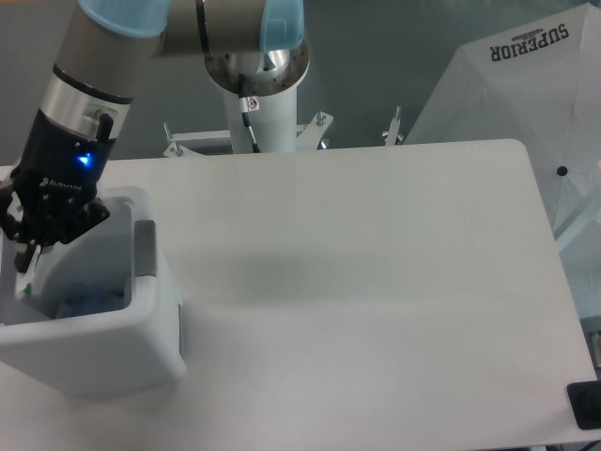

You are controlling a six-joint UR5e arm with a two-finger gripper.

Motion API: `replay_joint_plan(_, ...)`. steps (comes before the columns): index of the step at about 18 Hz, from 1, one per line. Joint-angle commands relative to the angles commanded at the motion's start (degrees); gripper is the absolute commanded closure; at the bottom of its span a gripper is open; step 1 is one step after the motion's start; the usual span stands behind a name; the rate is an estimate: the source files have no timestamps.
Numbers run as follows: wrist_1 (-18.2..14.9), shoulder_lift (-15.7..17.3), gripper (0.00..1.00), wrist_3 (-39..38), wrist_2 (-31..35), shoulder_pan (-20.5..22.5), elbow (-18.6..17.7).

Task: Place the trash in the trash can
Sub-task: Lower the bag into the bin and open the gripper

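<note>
the gripper (25, 256) is seen at nine o'clock over the trash can (141, 352), clenched on the wrapper (26, 282).

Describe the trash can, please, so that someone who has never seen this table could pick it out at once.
Start at the white table and go to its near left corner, beneath the gripper. There stands the trash can, a boxy white bin with rounded corners and thick walls, open at the top with something bluish inside. It is the only container on the table, and a grey panel marks one wall.
</note>
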Motion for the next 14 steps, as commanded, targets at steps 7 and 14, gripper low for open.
replay_joint_plan(7, 0.0, -3.34, 1.0, 0.61, 2.72, -0.09, 1.49)
replay_joint_plan(14, 0.0, -3.87, 0.85, 1.14, 5.01, -0.52, 1.85)
